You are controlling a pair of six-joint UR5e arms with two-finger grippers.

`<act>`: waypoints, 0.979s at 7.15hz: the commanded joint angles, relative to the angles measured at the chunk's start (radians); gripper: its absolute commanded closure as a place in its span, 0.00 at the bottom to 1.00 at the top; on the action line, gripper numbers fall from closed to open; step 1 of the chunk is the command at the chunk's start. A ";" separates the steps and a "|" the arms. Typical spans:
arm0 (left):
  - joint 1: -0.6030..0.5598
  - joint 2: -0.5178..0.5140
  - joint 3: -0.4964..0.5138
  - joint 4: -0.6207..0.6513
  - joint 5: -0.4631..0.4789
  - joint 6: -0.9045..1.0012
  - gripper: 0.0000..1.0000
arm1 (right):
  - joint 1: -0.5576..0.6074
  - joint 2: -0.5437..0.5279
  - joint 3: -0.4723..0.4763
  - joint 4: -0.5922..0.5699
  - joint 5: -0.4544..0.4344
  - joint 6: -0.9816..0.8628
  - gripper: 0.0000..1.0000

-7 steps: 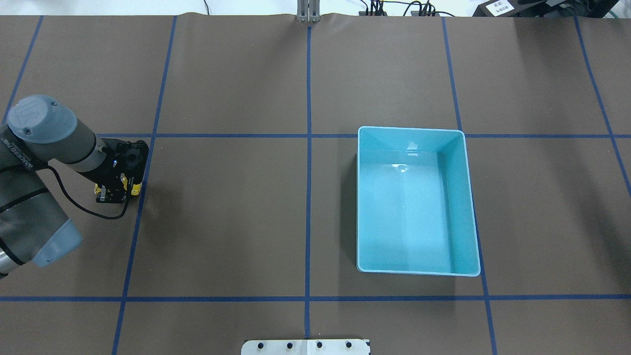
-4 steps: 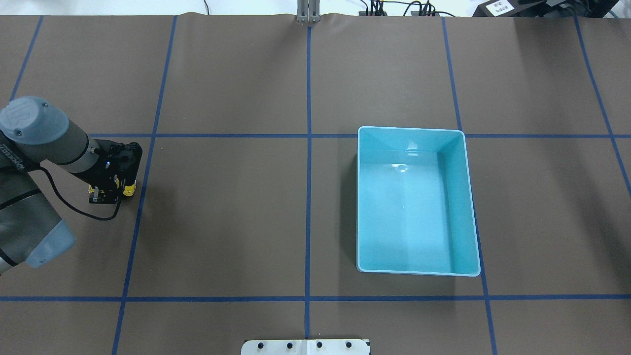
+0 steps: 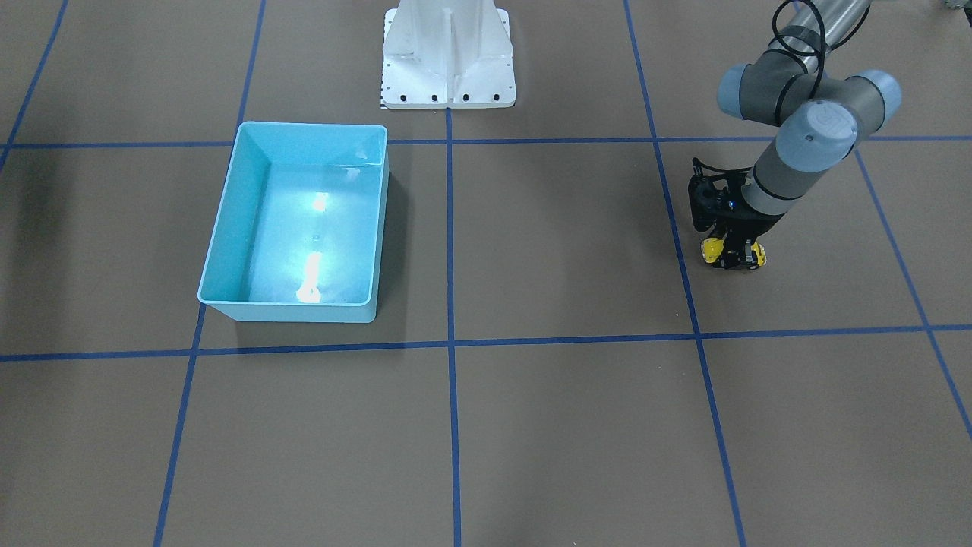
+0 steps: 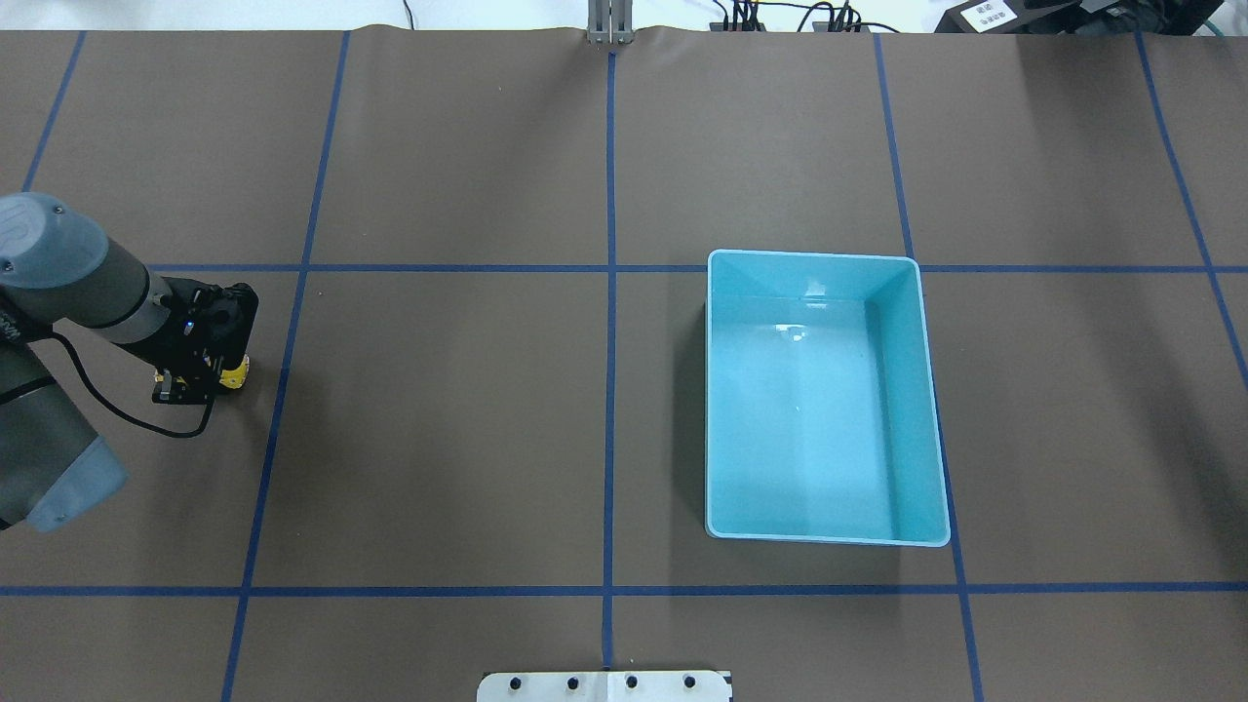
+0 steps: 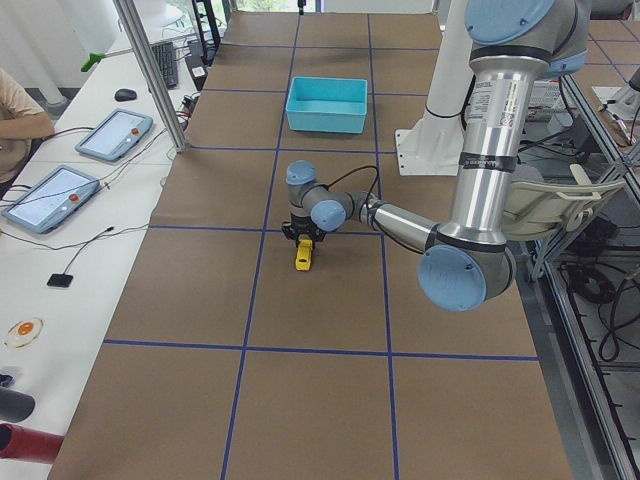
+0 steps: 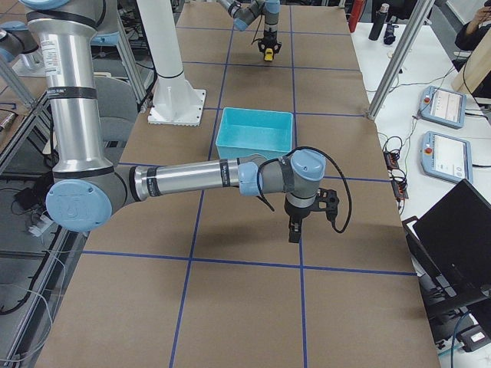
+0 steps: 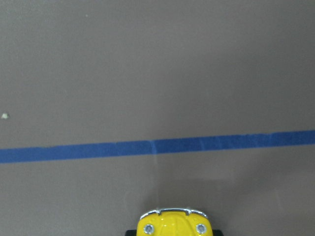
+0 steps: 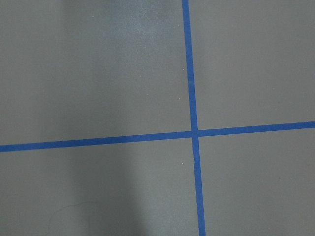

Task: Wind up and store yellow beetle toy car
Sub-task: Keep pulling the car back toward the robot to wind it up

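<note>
Seemingly the wind-up step: the left gripper [image 3: 733,260] pinches the yellow beetle toy car [image 3: 711,249] on the counter [image 3: 547,243], well apart from the turquoise bin [image 3: 231,228]. Next I'd drag it backward, then let it go.

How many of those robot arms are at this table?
2. The left arm bends over the yellow beetle toy car near one end of the table; the right arm reaches out near the other end, beyond the turquoise bin. No third shows.
</note>
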 commanded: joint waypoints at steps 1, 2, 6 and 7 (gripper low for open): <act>-0.003 0.019 0.001 -0.020 0.000 0.002 1.00 | -0.024 0.000 -0.001 0.000 0.000 0.000 0.00; -0.003 0.026 0.004 -0.038 0.000 0.002 1.00 | -0.025 0.001 -0.001 0.000 0.000 0.000 0.00; -0.020 0.046 0.012 -0.055 -0.024 0.037 1.00 | -0.023 -0.003 0.004 0.000 0.001 0.000 0.00; -0.021 0.054 0.012 -0.066 -0.025 0.037 1.00 | -0.025 -0.003 0.004 0.000 0.001 0.000 0.00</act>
